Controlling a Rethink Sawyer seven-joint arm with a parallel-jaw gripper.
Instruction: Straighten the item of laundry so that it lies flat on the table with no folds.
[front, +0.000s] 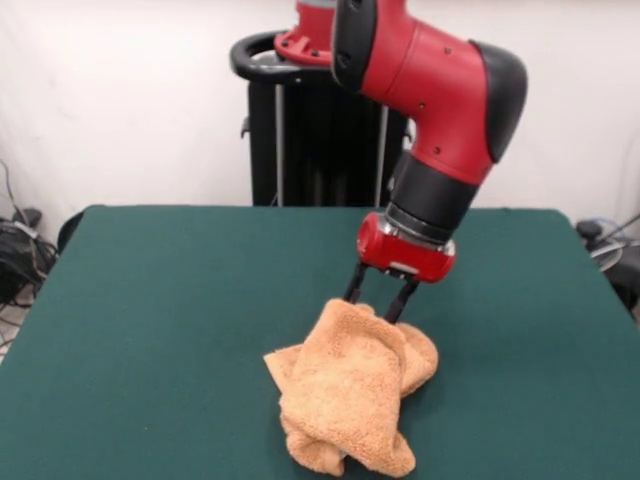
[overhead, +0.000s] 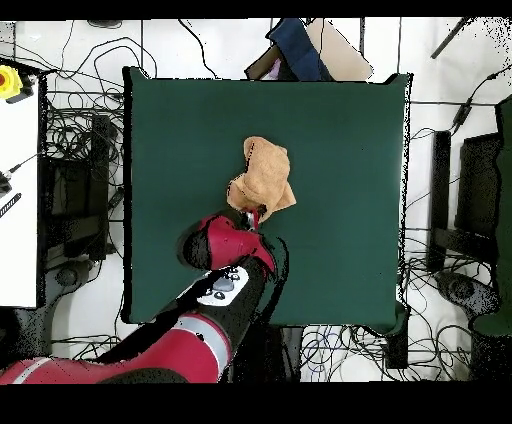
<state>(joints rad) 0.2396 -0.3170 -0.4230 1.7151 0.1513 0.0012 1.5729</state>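
Observation:
The orange-tan towel (front: 345, 395) lies bunched and folded over itself on the green table (front: 150, 300), near the front edge in the front view. Its upper fold rises toward my gripper (front: 372, 306), which comes down onto the towel's far top edge, with its lower end hidden behind the cloth. In the overhead view the towel (overhead: 267, 175) sits a little above the table's (overhead: 340, 140) middle, and the gripper (overhead: 253, 215) meets the towel's lower edge. No tag or stripes show.
The black pedestal (front: 300, 130) stands behind the table's far edge. Cables and equipment (overhead: 70, 180) lie on the floor around the table. A blue and brown object (overhead: 305, 50) sits past the table's top edge in the overhead view.

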